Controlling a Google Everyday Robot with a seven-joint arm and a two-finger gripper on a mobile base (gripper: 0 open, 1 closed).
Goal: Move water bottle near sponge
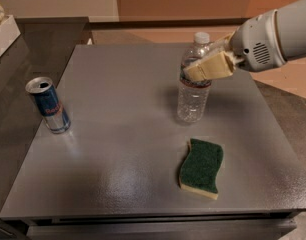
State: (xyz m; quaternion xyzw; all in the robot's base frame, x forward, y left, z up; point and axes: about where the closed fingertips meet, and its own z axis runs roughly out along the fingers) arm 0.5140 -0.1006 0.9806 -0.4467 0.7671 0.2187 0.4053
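The water bottle is clear and ribbed with a white cap; it stands upright at the middle right of the grey table. My gripper comes in from the right and is shut on the bottle's upper part, its tan fingers across the shoulder. The sponge, dark green over pale yellow foam, lies flat on the table a short way in front of the bottle, toward the near edge.
A blue-and-silver drink can stands upright near the table's left edge. A white object sits on the dark counter at the far left. The table's near edge runs along the bottom.
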